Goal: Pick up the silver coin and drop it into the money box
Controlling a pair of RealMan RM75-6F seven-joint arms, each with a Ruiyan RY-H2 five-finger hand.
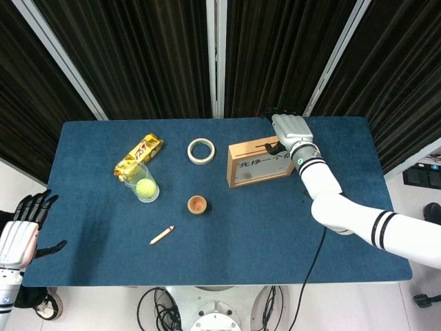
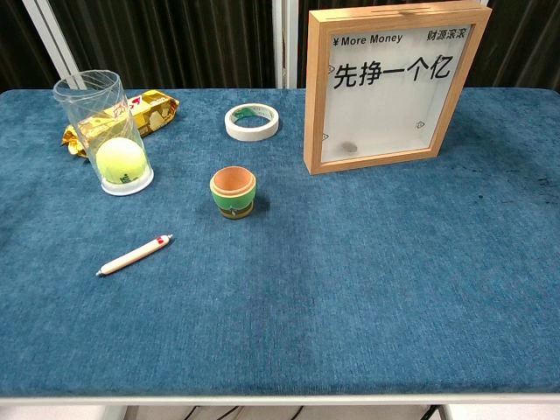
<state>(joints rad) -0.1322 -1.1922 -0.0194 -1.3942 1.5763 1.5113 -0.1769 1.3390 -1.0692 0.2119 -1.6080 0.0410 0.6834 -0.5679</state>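
The money box is a wooden frame with a glass front, standing upright at the back right of the blue table. The silver coin lies inside it at the bottom, behind the glass. In the head view my right hand hovers over the top edge of the money box, its dark fingers just above the slot, holding nothing. My left hand hangs off the table's left front corner with its fingers spread. Neither hand shows in the chest view.
A tape roll lies left of the box. A gold snack pack and a clear cup with a tennis ball stand at the left. A small green-banded pot and a pen lie mid-table.
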